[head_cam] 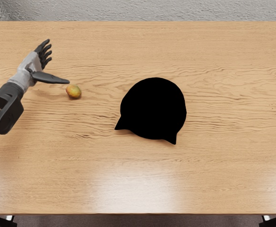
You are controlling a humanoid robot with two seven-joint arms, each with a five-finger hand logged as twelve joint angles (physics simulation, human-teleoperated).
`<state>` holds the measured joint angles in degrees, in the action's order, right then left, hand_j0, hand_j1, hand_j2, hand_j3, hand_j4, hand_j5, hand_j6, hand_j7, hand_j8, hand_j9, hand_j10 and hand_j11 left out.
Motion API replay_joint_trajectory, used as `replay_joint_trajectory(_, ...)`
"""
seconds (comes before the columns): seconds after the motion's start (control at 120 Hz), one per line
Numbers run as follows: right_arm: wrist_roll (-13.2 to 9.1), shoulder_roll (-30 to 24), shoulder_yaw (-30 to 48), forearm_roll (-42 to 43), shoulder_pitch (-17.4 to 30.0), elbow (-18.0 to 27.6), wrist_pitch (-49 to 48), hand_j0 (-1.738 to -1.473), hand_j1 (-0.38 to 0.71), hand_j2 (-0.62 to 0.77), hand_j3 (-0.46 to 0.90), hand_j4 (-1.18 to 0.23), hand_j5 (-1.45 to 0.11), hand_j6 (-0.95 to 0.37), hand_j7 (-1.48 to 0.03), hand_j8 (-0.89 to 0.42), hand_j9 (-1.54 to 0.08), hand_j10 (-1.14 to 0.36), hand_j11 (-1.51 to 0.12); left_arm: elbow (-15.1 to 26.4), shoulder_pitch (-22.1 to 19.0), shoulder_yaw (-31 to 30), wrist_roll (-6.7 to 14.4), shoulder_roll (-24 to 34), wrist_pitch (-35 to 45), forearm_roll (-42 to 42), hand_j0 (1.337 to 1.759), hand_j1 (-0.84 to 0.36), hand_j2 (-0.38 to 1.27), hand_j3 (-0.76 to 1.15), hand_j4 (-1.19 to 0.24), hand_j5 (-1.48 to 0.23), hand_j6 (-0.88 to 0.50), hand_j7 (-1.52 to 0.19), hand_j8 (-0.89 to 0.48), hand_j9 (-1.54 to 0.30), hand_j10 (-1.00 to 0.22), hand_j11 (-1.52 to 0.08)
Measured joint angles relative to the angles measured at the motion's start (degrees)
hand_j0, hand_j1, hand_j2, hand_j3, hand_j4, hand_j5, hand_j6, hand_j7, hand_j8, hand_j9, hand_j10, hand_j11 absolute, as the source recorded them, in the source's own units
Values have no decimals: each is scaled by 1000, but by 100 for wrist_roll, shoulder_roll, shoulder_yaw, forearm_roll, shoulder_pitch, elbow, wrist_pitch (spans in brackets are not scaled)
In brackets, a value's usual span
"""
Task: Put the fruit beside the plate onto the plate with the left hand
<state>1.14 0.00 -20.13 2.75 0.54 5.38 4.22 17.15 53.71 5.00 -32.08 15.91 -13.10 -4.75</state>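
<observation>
A small orange-yellow fruit lies on the wooden table, left of a black plate near the table's middle. My left hand hovers just up and left of the fruit, its fingers spread and its thumb pointing right toward the fruit. It holds nothing and does not touch the fruit. The fruit sits roughly half a plate's width from the plate's left rim.
The wooden table fills the view, with its far edge along the top. My left forearm comes in low at the left edge.
</observation>
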Motion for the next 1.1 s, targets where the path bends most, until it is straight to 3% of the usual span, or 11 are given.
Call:
replay_joint_trajectory(0.133, 0, 0, 4, -2, 1, -1, 0, -1658, -349, 0, 0, 0, 0, 0, 0, 0, 0, 0, 0, 5, -230, -295, -51, 0, 39, 0, 1658, 330, 5, 0, -18, -22, -18, -22, -17, -22, -17, -22)
replay_joint_trajectory(0.2, 0, 0, 3, -2, 0, -5, 0, -1658, -349, 0, 0, 0, 0, 0, 0, 0, 0, 0, 0, 13, -184, -770, 104, -6, 37, -2, 1658, 331, 5, 0, -17, -21, -17, -21, -17, -21, -16, -21)
replay_joint_trajectory(0.3, 0, 0, 1, -2, -1, -8, 0, -1658, -349, 0, 0, 0, 0, 0, 0, 0, 0, 0, 0, 76, 163, -1574, 450, -3, -125, -204, 1658, 331, 6, 0, -17, -21, -17, -21, -17, -21, -17, -21)
replay_joint_trajectory(0.375, 0, 0, 1, -2, -1, -10, 1, -1658, -349, 0, 0, 0, 0, 0, 0, 0, 0, 0, 0, 481, 679, -1848, 799, 212, -416, -446, 1658, 331, 5, 0, -16, -21, -17, -21, -16, -21, -16, -21)
replay_joint_trajectory(0.45, 0, 0, 1, -2, -1, -10, 0, -1658, -349, 0, 0, 0, 0, 0, 0, 0, 0, 0, 0, 894, 901, -1987, 1101, 329, -601, -563, 1658, 331, 5, 0, -17, -21, -17, -20, -17, -20, -16, -20)
replay_joint_trajectory(0.567, 0, 0, 1, -2, -1, -10, 1, -1658, -349, 0, 0, 0, 0, 0, 0, 0, 0, 0, 0, 1208, 1656, -2420, 1299, 334, -893, -630, 1658, 332, 5, 0, -17, -20, -18, -20, -17, -20, -16, -20)
replay_joint_trajectory(0.633, 0, 0, 1, -2, -1, -10, 1, -1658, -349, 0, 0, 0, 0, -1, 0, 0, 0, 0, 0, 1279, 1886, -2700, 1346, 340, -987, -644, 1658, 332, 5, 0, -17, -20, -18, -20, -17, -20, -17, -20)
replay_joint_trajectory(0.867, 0, 0, 1, -2, -1, -11, 1, -1658, -349, 0, 0, 0, 0, -1, 0, 0, 0, 0, 0, 977, 2179, -3469, 1619, 276, -1017, -815, 1658, 332, 5, 0, -18, -20, -18, -20, -18, -20, -17, -20)
replay_joint_trajectory(1.1, 0, 0, 1, -2, -1, -11, 1, -1658, -349, 0, 0, 0, 0, -1, 0, 0, 0, 0, 0, 689, 2379, -3963, 2506, -352, -311, -1033, 1658, 330, 4, 0, -19, -22, -19, -22, -19, -22, -18, -22)
